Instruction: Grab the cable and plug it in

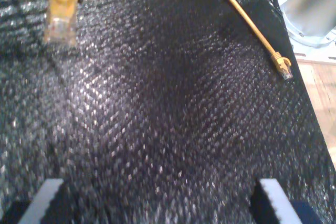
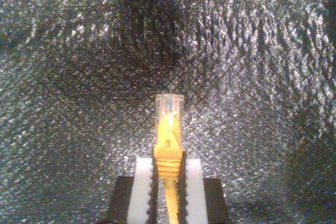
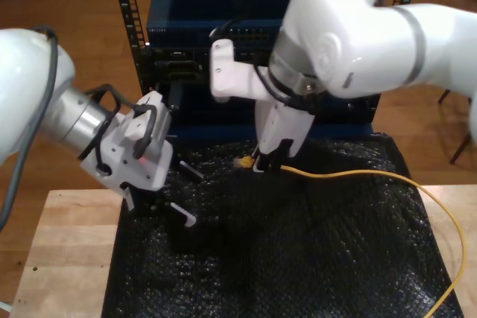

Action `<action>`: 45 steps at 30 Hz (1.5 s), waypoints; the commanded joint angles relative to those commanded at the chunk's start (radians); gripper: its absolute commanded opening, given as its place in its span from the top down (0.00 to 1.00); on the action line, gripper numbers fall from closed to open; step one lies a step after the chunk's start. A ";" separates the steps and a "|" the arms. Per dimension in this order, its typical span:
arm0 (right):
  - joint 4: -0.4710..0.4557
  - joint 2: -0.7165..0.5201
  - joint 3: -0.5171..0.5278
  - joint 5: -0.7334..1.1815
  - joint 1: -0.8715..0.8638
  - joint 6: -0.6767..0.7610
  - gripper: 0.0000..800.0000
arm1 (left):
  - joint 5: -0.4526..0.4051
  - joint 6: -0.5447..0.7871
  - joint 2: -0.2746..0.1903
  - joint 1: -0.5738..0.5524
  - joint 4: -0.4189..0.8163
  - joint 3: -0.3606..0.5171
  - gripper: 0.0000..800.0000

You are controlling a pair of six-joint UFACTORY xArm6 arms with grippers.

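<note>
My second tool (image 2: 168,179) is clamping the cable (image 3: 358,176) just behind its clear plug (image 2: 169,106), white pads pressing on the yellow boot from both sides. The plug is pointing straight out ahead of the pads, in line with the tool's own axis, above the black bubble-wrap sheet (image 3: 298,258) that is covering the worktop (image 3: 67,258). In the exterior view this tool (image 3: 262,160) is hanging just in front of the dark equipment rack (image 3: 246,35), plug tip facing that view's left, so the coming move is turning on swinging that long axis round toward the rack's face — a judgement, since I cannot make out any open socket among the dim ports. The rest of the cable is trailing toward the exterior view's right and looping off the worktop edge.

My first tool (image 1: 157,198) is standing with its pads wide apart, holding nothing, low over the sheet at the exterior view's left; it (image 3: 168,199) is farther from the rack than the second. Its camera is also catching the held plug (image 1: 62,22) and a second plug end (image 1: 284,66) lying on the sheet, well apart from both tools. The port row is too dark to read.
</note>
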 joint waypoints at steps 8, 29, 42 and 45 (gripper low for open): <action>0.098 -0.055 0.046 0.028 -0.069 -0.083 0.99 | -0.002 0.002 0.000 -0.021 -0.054 -0.005 0.00; 0.238 -0.132 0.123 0.086 -0.157 -0.175 0.99 | 0.000 0.014 -0.002 -0.092 -0.219 0.000 0.00; 0.259 -0.138 0.123 0.086 -0.161 -0.176 0.99 | 0.028 0.020 -0.005 -0.091 -0.269 -0.002 0.05; 0.272 -0.138 0.123 0.086 -0.161 -0.176 0.99 | 0.038 0.020 -0.005 -0.089 -0.284 -0.002 0.07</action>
